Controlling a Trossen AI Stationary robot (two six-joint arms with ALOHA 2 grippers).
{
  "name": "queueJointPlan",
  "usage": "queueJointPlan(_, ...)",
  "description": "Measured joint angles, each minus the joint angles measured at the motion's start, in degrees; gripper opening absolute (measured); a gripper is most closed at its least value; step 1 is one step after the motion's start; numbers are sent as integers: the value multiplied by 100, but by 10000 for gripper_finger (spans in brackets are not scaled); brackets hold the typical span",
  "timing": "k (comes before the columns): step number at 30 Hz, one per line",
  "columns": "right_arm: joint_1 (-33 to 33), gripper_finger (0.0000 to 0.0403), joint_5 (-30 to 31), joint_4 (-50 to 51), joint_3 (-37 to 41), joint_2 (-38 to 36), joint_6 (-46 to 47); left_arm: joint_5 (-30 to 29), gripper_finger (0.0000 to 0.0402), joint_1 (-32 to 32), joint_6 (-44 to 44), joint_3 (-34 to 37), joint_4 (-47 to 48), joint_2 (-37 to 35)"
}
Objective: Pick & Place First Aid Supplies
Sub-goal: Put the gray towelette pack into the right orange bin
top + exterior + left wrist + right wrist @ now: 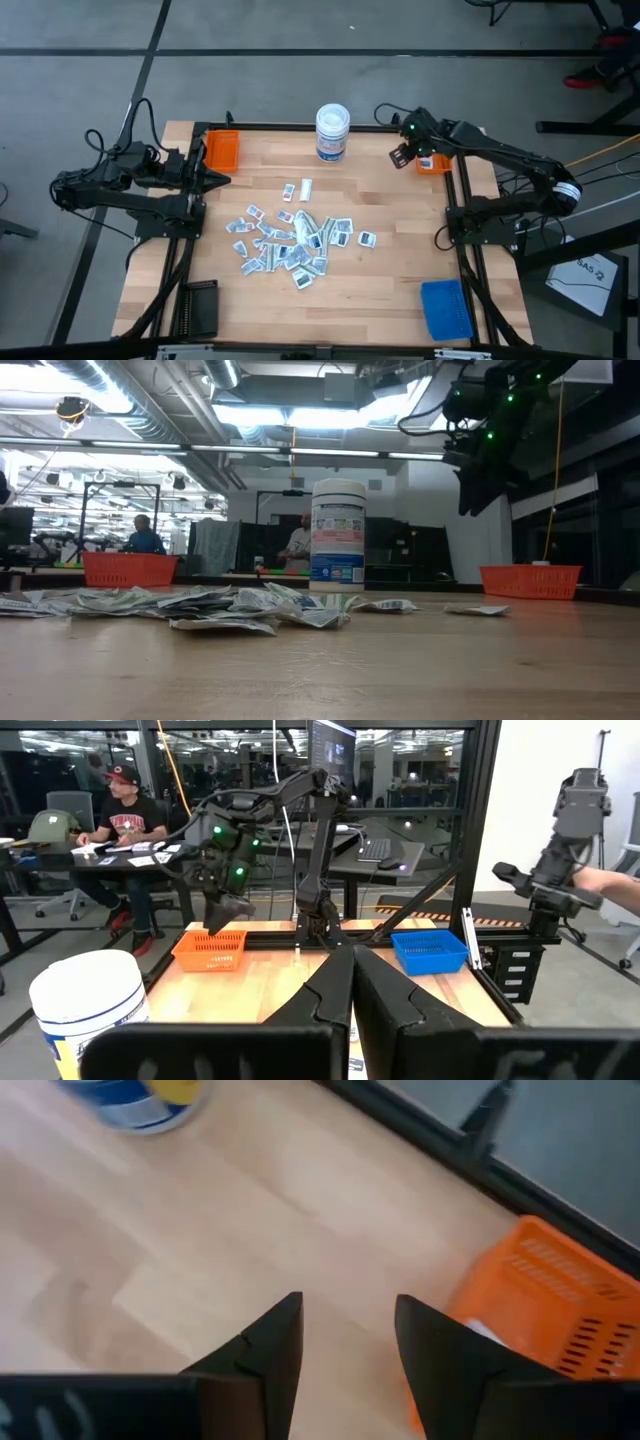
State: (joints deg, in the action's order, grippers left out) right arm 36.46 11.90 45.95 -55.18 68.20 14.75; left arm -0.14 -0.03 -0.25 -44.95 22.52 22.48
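The first aid packets (290, 240) lie in a loose pile on the middle of the wooden table, with a few strays (305, 187) toward the far side; the low view shows the pile (200, 603) flat on the boards. My right gripper (403, 155) (345, 1310) hovers open and empty above the table, just left of the far-right orange tray (433, 161) (560, 1300), which has something white inside (480, 1330). My left gripper (222, 180) (348, 960) is shut and empty at the table's left edge, beside the far-left orange tray (222, 150).
A white round tub with a blue label (332, 132) (338, 535) stands at the far middle of the table. A blue tray (445, 308) sits at the near right corner. Bare wood lies between the pile and the trays. People sit at desks beyond the table (125, 810).
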Motion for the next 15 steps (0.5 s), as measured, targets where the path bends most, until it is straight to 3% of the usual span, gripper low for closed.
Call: queueJointPlan(15,-1910,161,-4,-207,0,0,520,-1,4,0,0,-1,0,0)
